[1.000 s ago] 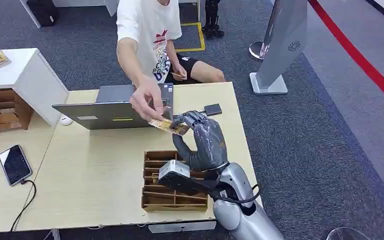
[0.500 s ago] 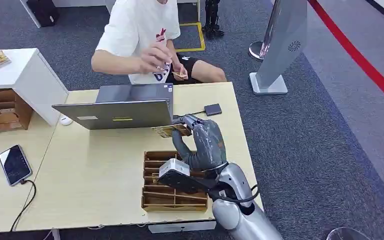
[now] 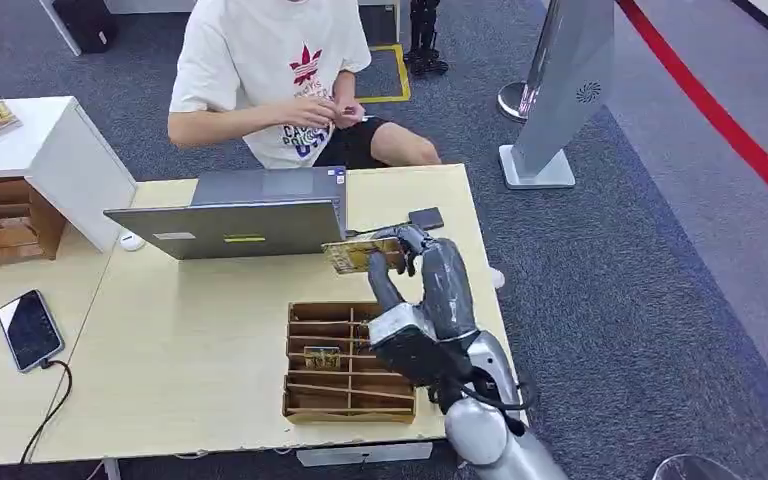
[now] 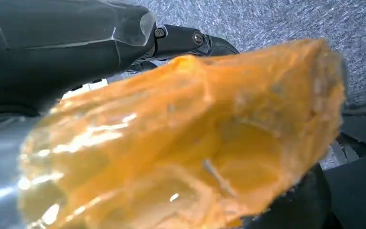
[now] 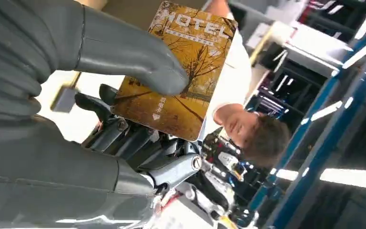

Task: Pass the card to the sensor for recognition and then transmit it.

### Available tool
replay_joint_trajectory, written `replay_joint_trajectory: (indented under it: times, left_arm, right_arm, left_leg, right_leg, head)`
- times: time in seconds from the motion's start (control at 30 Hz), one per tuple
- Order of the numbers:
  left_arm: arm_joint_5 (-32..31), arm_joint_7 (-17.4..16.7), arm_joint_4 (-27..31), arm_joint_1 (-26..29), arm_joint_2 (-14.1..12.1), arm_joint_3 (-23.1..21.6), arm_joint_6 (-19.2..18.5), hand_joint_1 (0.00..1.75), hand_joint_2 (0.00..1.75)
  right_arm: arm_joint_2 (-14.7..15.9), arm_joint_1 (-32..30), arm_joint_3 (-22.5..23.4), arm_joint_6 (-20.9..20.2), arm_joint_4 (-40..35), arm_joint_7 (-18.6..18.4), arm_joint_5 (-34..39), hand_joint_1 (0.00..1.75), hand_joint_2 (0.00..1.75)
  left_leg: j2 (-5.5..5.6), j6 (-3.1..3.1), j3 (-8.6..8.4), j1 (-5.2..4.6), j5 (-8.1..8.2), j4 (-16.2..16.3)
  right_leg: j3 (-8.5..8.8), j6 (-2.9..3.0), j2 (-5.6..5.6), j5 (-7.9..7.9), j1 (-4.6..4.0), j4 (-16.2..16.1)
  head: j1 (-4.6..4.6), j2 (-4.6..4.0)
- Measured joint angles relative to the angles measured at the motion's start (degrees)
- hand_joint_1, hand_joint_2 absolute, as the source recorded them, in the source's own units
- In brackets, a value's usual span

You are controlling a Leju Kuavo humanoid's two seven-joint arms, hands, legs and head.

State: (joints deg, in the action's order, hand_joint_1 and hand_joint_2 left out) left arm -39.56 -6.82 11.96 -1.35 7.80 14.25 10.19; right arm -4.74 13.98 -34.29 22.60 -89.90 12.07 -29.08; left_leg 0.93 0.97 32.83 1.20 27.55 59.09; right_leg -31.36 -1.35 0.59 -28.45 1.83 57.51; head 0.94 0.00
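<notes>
Since the earlier frames the person at the upper centre of the head view has drawn both hands back to the lap, and the right hand (image 3: 430, 275) has turned the card (image 3: 362, 254) up on edge and carried it slightly right, toward the small dark sensor (image 3: 425, 219) on the surface (image 3: 180, 350). The hand holds the card pinched between thumb and fingers, above the surface between the laptop (image 3: 230, 228) and the sensor; I judge this keeps its face free for reading. The wooden tray (image 3: 335, 395) sits below the hand, partly hidden by the wrist. The left wrist view is blurred by something orange, so the left hand's state cannot be told.
</notes>
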Motion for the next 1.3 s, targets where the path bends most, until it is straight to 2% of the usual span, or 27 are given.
replay_joint_trajectory:
  times: [0.17, 0.37, 0.5, 0.73, 1.0, 1.3]
  left_arm:
    - [1.3, 0.5, 0.0, 0.3, 0.2, 1.1, 0.6, 0.0, 0.0]
    - [2.6, 1.1, 0.0, 0.5, 0.4, 2.8, 1.1, 0.0, 0.0]
    - [3.5, 1.2, 0.0, 0.8, 0.7, 3.8, 1.3, 0.0, 0.0]
    - [4.1, 1.5, 0.0, 1.1, 0.8, 5.4, 1.8, 0.0, 0.0]
    - [4.0, 1.5, 0.0, 1.1, 0.9, 6.0, 2.0, 0.0, 0.0]
    - [3.3, 1.6, 0.0, 1.1, 0.8, 6.0, 1.9, 0.0, 0.0]
  right_arm:
    - [1.8, -4.9, 4.0, -3.1, -6.5, 2.6, 10.1, 1.75, 1.75]
    - [4.4, -11.9, 9.1, -5.2, -12.1, 4.3, 14.1, 1.75, 1.75]
    - [6.3, -16.8, 12.5, -6.2, -13.7, 3.6, 14.2, 1.75, 1.75]
    - [8.9, -23.5, 17.6, -8.1, -13.4, 0.3, 16.0, 1.75, 1.75]
    - [10.4, -25.6, 19.0, -8.3, -10.6, -2.0, 15.6, 1.75, 1.75]
    - [10.7, -24.5, 18.9, -8.2, -6.4, -4.3, 13.3, 1.75, 1.75]
  left_leg:
    - [0.01, 0.0, 0.02, -0.01, 0.01, 0.0]
    - [0.01, 0.0, 0.02, 0.0, 0.03, 0.0]
    - [0.01, -0.02, 0.03, 0.0, 0.04, 0.0]
    - [0.0, -0.02, 0.05, -0.01, 0.05, 0.0]
    - [-0.01, -0.02, 0.04, 0.0, 0.04, 0.0]
    - [0.0, -0.02, 0.04, 0.0, 0.04, 0.0]
  right_leg:
    - [-0.01, 0.0, -0.02, 0.0, 0.0, 0.0]
    - [-0.02, 0.0, -0.02, -0.01, 0.0, 0.0]
    - [-0.03, 0.0, -0.04, -0.01, 0.0, 0.0]
    - [-0.04, 0.0, -0.04, -0.01, 0.0, 0.0]
    - [-0.02, 0.0, -0.03, -0.01, 0.0, 0.0]
    - [-0.01, 0.0, -0.03, -0.01, 0.0, 0.0]
  head:
    - [0.0, 0.0]
    - [0.0, 0.0]
    - [0.0, 0.0]
    - [0.02, 0.0]
    - [0.0, 0.0]
    - [0.0, 0.0]
